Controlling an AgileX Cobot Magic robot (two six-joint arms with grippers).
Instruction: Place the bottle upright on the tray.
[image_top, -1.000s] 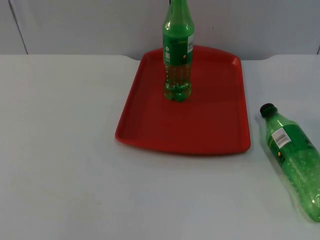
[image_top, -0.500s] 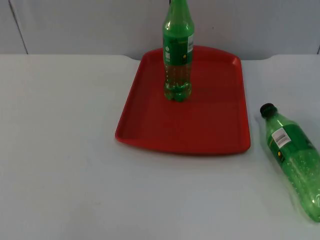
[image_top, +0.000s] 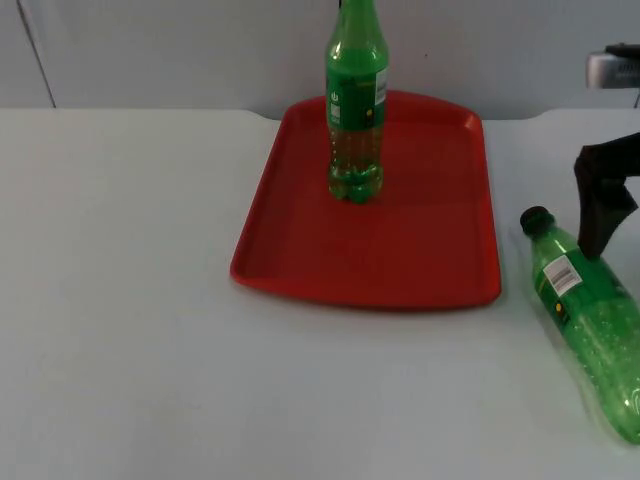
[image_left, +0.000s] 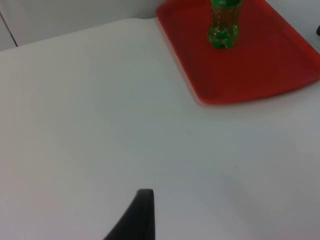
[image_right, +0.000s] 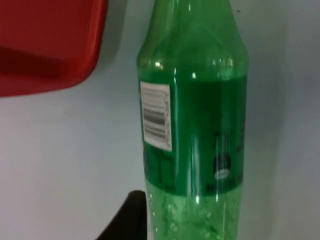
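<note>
A green bottle (image_top: 590, 310) with a black cap (image_top: 536, 220) lies on its side on the white table, right of the red tray (image_top: 420, 250). A second green bottle (image_top: 355, 110) stands upright on the tray's far half. My right gripper (image_top: 612, 240) hangs open just above the lying bottle's shoulder, one black finger reaching down beside its neck. The right wrist view has the lying bottle (image_right: 195, 125) close up, alongside a fingertip (image_right: 131, 215), and the tray's corner (image_right: 45, 50). My left gripper (image_left: 142, 215) waits over bare table, short of the tray (image_left: 260, 65) and the standing bottle (image_left: 223, 25).
The grey partition wall (image_top: 180, 50) closes the table's far side behind the tray. White table top (image_top: 130, 300) stretches left of and in front of the tray.
My right gripper has come into the top view from the right and now hangs over the lying bottle's neck. Both bottles and the tray have stayed put.
</note>
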